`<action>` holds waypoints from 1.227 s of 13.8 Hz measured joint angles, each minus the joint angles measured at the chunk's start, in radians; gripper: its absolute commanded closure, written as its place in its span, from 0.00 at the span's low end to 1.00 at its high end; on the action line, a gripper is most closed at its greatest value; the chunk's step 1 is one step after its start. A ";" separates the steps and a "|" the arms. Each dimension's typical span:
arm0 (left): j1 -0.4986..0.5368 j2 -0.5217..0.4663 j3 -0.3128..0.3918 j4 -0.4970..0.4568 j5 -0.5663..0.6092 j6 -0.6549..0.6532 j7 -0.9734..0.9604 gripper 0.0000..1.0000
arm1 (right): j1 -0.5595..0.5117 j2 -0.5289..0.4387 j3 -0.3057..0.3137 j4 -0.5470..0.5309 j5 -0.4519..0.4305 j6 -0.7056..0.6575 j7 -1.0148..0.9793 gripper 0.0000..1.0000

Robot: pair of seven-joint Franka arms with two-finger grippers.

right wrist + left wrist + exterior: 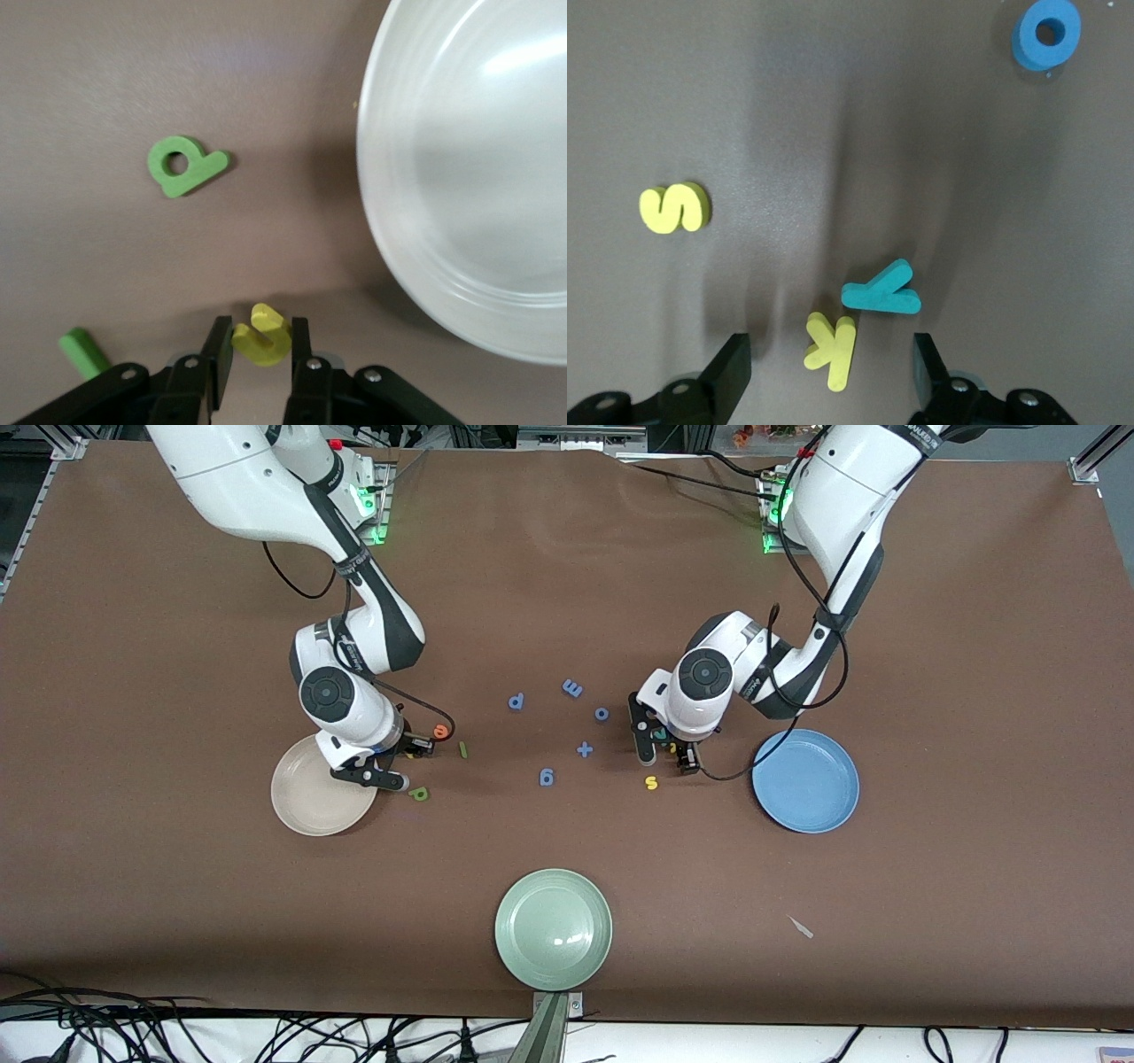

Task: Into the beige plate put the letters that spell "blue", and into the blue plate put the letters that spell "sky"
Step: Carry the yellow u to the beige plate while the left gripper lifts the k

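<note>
Green plate (553, 928) idle nearest cam. Right gripper (258, 356) clamps yellow u (261, 335) just beside beige plate (306, 802). Left gripper (831, 365) open, straddling k (831, 349), its stem running along the fingers; y (881, 290) touches k.

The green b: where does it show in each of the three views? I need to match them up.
Front view: green b on the table beside the beige plate, nearer the camera than the right gripper.
Left wrist view: not in it.
Right wrist view: green b on bare table, apart from the plate.
Shared landmark: the beige plate.
</note>
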 measured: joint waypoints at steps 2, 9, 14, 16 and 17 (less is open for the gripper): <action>-0.002 0.004 -0.001 0.000 0.000 0.002 0.003 0.67 | -0.001 -0.035 -0.012 0.023 0.000 -0.067 -0.026 0.80; 0.000 0.000 -0.001 0.002 0.001 0.010 0.007 1.00 | -0.013 -0.052 -0.133 0.029 -0.001 -0.089 -0.270 0.47; 0.048 -0.093 0.007 0.047 0.001 -0.185 0.007 1.00 | -0.009 -0.051 -0.129 0.028 0.001 -0.089 -0.251 0.33; 0.113 -0.143 0.009 0.065 0.001 -0.269 0.008 1.00 | 0.000 -0.050 -0.115 0.028 0.001 -0.089 -0.173 0.33; 0.149 -0.158 0.010 0.069 0.001 -0.286 0.010 1.00 | 0.012 -0.048 -0.103 0.028 0.001 -0.086 -0.129 0.33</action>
